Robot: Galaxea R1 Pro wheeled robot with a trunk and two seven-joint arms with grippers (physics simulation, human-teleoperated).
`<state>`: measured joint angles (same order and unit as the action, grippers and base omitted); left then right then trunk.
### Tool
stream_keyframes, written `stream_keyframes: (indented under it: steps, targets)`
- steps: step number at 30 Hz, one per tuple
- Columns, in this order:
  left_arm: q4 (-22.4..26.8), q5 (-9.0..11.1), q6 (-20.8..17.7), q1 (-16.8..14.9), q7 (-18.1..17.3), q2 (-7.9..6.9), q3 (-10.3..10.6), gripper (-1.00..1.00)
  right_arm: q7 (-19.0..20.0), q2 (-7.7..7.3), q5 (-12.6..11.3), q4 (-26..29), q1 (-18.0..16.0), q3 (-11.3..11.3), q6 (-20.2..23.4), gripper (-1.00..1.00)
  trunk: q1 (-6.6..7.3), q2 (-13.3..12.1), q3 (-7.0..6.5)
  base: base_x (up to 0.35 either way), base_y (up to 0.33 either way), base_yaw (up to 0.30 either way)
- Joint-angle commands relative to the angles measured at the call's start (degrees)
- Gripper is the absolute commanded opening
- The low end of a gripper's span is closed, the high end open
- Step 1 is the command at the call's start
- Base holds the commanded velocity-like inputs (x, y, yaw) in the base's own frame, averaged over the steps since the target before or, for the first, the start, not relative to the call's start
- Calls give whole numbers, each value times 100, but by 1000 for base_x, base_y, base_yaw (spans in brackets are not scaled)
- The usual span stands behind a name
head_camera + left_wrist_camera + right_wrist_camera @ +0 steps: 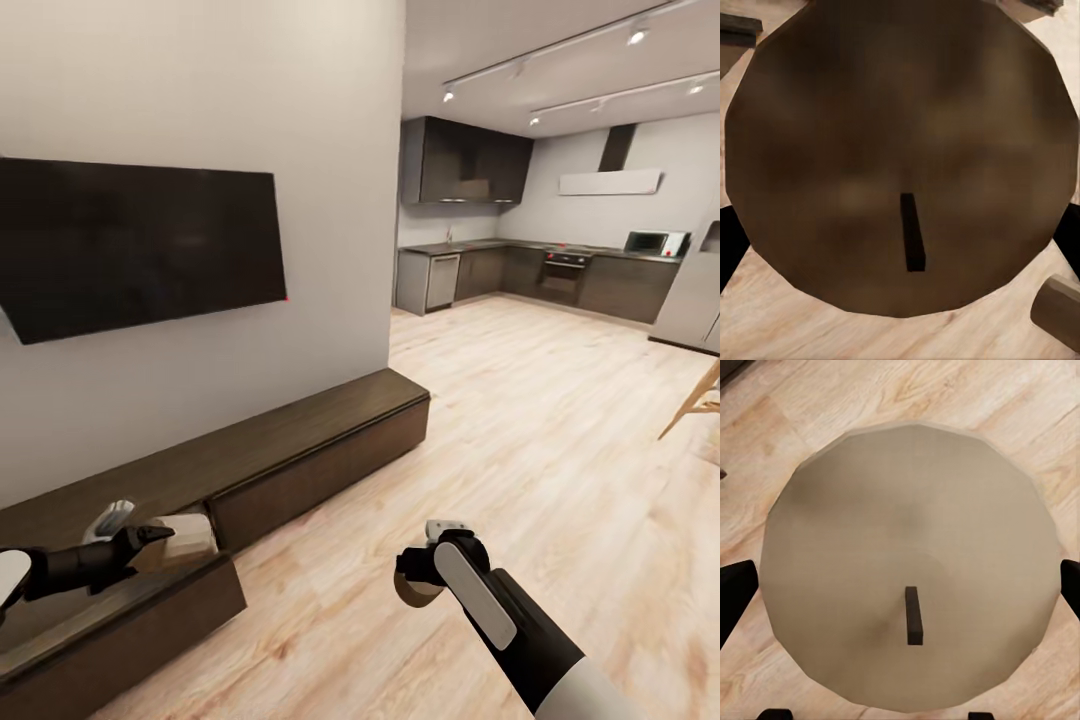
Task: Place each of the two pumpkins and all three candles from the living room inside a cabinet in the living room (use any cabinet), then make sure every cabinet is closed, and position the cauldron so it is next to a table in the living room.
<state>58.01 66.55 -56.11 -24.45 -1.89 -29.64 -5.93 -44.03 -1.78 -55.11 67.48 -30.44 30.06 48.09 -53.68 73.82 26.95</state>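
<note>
Left wrist view: left gripper [900,225], fingers either side of candle [900,150], clamped, wick toward camera; held over open cabinet [300,450] drawer [150,610], likely for drop-in. Right gripper [900,585] clamped on second candle [911,577], parked above floor [520,420], probably awaiting turn. Pumpkins, cauldron, table unplaced

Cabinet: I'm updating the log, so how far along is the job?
Nothing visibly finished yet. In hand: the left gripper holds a brown candle over the cabinet's open drawer; the right gripper holds a beige candle above the floor. Left, at least: stow both and shut the drawer.
</note>
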Motion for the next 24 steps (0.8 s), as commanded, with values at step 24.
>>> stream_keyframes:
  steps: [24]
  targets:
    - [0,24,3,-6,1663,60,-124,-100,-79,2,-87,11,-6,35,-19,-100,528,-960,-417,0,0,275]
